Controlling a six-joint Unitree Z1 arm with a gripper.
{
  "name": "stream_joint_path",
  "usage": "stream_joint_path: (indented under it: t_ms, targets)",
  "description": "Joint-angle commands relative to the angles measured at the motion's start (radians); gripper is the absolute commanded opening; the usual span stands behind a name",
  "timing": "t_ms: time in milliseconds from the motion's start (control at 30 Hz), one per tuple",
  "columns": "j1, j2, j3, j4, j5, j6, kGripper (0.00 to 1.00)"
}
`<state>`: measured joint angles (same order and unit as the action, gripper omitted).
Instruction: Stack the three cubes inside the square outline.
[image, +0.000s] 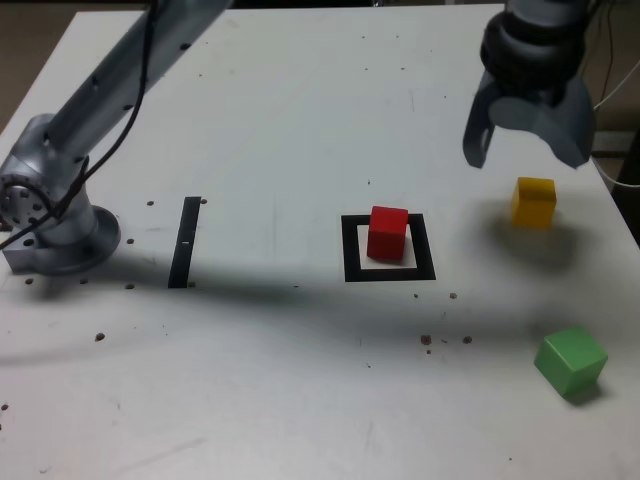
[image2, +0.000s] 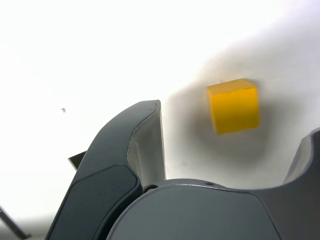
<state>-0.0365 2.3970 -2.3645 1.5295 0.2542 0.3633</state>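
1. Cubes have no long axis, being equal-sided. The red cube (image: 388, 233) sits inside the square outline (image: 389, 248), on its pale centre toward the far edge, turned slightly askew to the frame.
2. The yellow cube (image: 533, 202) (image2: 233, 105) rests on the white surface (image: 290, 130), to the exterior view's right of the outline and well apart from it, one face turned toward the camera.
3. The green cube (image: 571, 363) lies nearer the camera, at the exterior view's right, rotated so that a corner points forward, well apart from both other cubes.
4. A thin black strip (image: 185, 241) lies on the surface to the exterior view's left of the outline, running near to far. Beyond it, at the far left, stands the arm's grey base (image: 45, 215). Small dark specks dot the surface.
5. Nothing stands between the yellow cube and the outline.
6. The gripper (image: 520, 150) (image2: 235, 150) hangs above the yellow cube, slightly farther back. Its jaws are spread wide and released, holding nothing; in the wrist view the yellow cube shows in the gap between them, touching neither.
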Motion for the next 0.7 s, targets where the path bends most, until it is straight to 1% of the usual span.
stream_joint_path:
  t_ms: [0,300,400,667]
  targets:
    - [0.001,0.023,0.001,-0.020,0.005,0.002,0.91]
    - [0.000,0.070,-0.010,-0.049,0.001,0.006,0.90]
    - [-0.001,0.085,-0.025,-0.050,-0.011,0.009,0.89]
    - [-0.006,0.115,-0.068,-0.049,-0.060,0.017,0.85]
